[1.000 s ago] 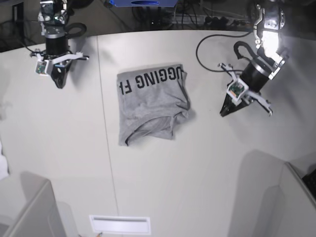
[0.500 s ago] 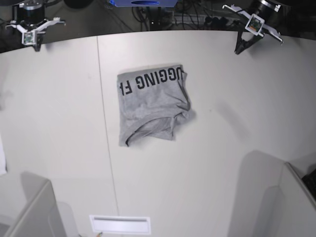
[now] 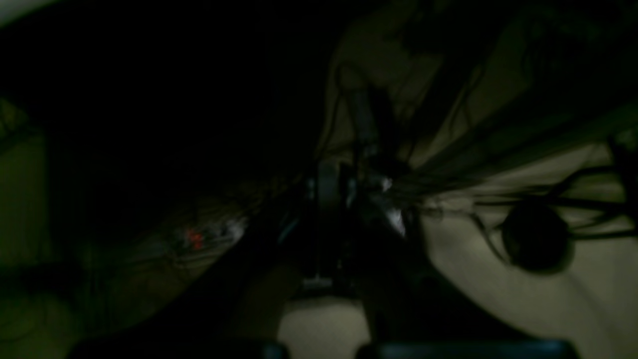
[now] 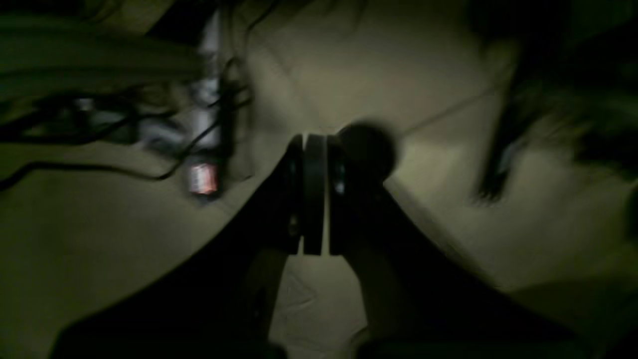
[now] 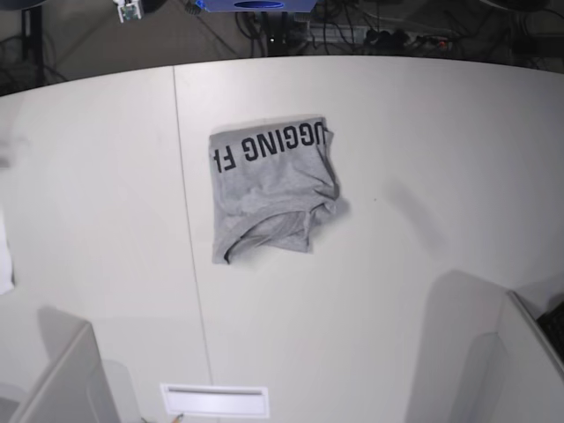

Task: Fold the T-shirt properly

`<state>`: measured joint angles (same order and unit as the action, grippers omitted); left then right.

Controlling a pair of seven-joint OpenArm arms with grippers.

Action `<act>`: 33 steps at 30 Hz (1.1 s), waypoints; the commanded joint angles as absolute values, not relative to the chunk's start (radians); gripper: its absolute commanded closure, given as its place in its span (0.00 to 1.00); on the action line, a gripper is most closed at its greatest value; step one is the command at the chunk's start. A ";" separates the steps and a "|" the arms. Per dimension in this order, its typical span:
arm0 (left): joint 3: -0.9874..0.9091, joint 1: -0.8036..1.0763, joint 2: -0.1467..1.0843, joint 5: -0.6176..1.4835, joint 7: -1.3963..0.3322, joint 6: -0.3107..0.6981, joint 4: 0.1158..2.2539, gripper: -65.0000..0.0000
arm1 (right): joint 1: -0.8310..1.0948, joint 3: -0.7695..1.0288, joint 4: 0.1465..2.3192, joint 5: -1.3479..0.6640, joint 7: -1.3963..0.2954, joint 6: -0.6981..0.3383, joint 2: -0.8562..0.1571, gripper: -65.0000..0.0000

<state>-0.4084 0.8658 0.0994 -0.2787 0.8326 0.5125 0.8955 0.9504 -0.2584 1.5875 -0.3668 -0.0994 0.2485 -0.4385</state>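
Note:
The T-shirt (image 5: 269, 189) lies folded into a rough rectangle in the middle of the white table (image 5: 423, 150). Black lettering runs along its far edge, and its near edge is rumpled. Neither gripper touches it. Both arms are raised beyond the table's far edge; only a small piece of the right arm (image 5: 129, 9) shows at the top left of the base view. In the dark left wrist view my left gripper (image 3: 329, 172) is shut and empty over cables. The right wrist view shows my right gripper (image 4: 314, 147) shut with nothing in it, above the floor.
A white cloth scrap (image 5: 4, 256) sits at the table's left edge. Grey boxes stand at the near left (image 5: 53, 370) and near right (image 5: 493, 352). A white slotted label (image 5: 214, 399) lies near the front edge. Cables (image 5: 370, 35) run behind the table.
Both arms have drawn back past its far edge, almost out of the base view. The T-shirt has not moved.

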 commanded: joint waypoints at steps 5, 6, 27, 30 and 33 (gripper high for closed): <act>-0.401 0.680 0.127 -0.266 0.865 0.518 0.499 1.00 | 0.808 -0.447 1.405 -0.507 -0.088 0.306 -0.389 1.00; -0.401 0.650 0.131 -0.266 0.865 0.519 0.433 1.00 | 0.788 -0.473 1.356 -0.509 -0.087 0.306 -0.371 1.00; -0.404 0.260 0.137 -0.638 0.616 0.518 0.031 1.00 | 0.272 -0.516 0.091 -0.510 0.407 0.202 0.010 1.00; -0.403 0.260 0.137 -0.638 0.616 0.518 0.033 1.00 | 0.268 -0.516 0.093 -0.510 0.407 0.202 0.010 1.00; -0.412 0.243 0.137 -0.631 0.616 0.518 0.035 1.00 | 0.254 -0.516 0.096 -0.510 0.407 0.202 -0.002 1.00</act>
